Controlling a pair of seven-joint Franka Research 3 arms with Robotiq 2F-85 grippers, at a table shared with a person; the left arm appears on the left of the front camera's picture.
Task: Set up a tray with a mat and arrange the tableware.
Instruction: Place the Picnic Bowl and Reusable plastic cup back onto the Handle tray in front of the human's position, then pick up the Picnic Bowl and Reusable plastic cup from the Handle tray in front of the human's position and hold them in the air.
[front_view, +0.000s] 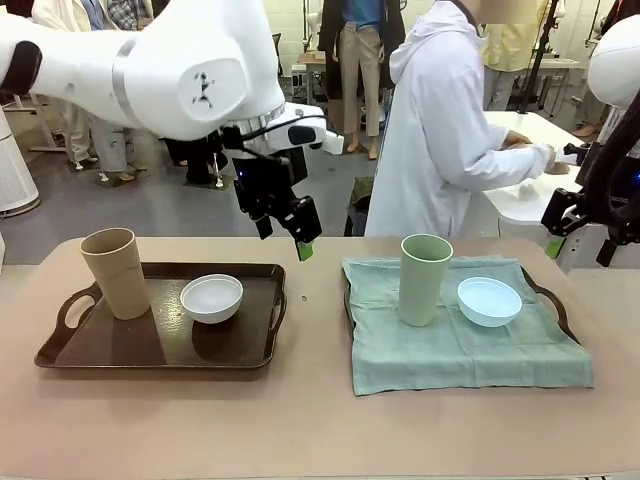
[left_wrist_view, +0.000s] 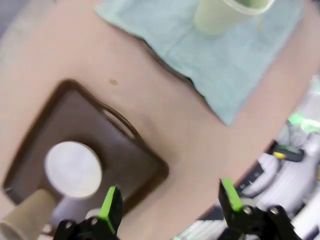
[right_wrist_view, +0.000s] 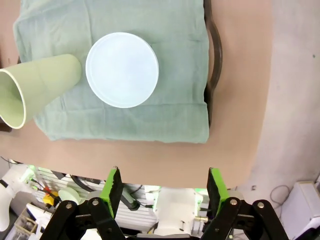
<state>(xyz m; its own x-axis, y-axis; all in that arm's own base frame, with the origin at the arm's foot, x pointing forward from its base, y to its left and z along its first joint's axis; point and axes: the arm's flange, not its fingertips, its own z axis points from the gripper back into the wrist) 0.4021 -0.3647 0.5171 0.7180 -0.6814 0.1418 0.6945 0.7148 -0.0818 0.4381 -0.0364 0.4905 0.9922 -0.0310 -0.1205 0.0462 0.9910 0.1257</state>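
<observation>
A dark brown tray (front_view: 110, 350) on the left holds a tan tumbler (front_view: 117, 272) and a white bowl (front_view: 211, 297). To the right, a pale green mat (front_view: 460, 345) covers a second tray (front_view: 545, 295); on it stand a pale green tumbler (front_view: 425, 278) and a light blue bowl (front_view: 489, 300). My left gripper (front_view: 285, 236) hangs open above the table between the trays, holding nothing. The left wrist view shows the left gripper (left_wrist_view: 170, 200), brown tray (left_wrist_view: 145, 155), white bowl (left_wrist_view: 73, 168) and mat (left_wrist_view: 225, 55). Near the table's right end, my right gripper (right_wrist_view: 164, 187) is open above the tabletop, beside the mat (right_wrist_view: 150, 115), blue bowl (right_wrist_view: 122, 69) and green tumbler (right_wrist_view: 37, 87).
A person in a white coat (front_view: 440, 130) stands at the far side, turned toward another white table (front_view: 530, 190) at the right. The tan tabletop (front_view: 320, 420) is bare along the front edge and in the gap between the trays.
</observation>
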